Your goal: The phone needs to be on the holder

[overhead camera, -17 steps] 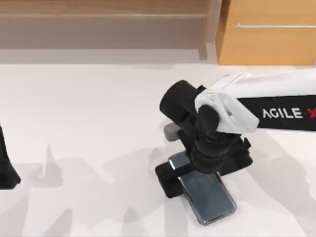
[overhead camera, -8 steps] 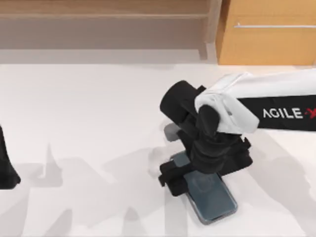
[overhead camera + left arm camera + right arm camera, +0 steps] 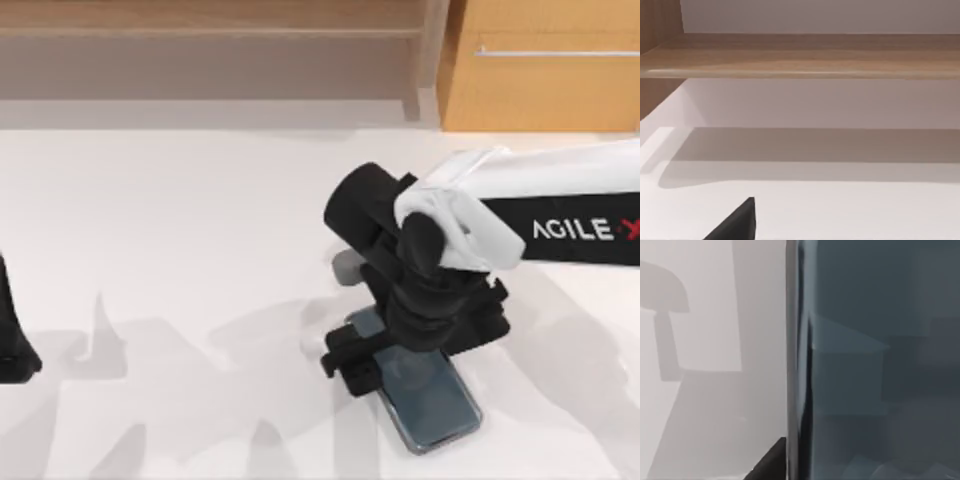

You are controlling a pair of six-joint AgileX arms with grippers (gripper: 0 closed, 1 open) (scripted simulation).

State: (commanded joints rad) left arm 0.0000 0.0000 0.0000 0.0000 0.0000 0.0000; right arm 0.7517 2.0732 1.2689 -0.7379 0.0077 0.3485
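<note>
- We count one phone [image 3: 425, 400] and two arms: our right arm [image 3: 560, 215] reaching in from 3 o'clock, and our left arm [image 3: 12, 330] parked at the table's 9 o'clock edge.
- The phone lies at about 5 o'clock from the table's middle, slanted, its far end hidden under the right arm's black wrist and its near end pointing toward 5 o'clock.
- One of the right arm's black jaws sits against the phone's 9 o'clock side.
- A small grey piece [image 3: 347, 266] shows just beside the wrist, at 12 o'clock from that jaw.
- The right jaws are around the phone's upper part, partly hidden under the wrist in the top view; they are gripping the phone.
- In the right wrist view the phone's glossy face [image 3: 875, 365] is very close, with its thin rim [image 3: 791, 340] running straight against the white table [image 3: 705, 405].
- The left jaws: a single dark tip [image 3: 737, 222] shows over the bare table in the left wrist view, and we cannot tell their state.
- The phone's near end lies close to the table's 6 o'clock edge.
- Open white table [image 3: 170, 230] stretches from 9 to 12 o'clock, up to the wooden shelf [image 3: 210, 30] and cabinet [image 3: 545, 70].
</note>
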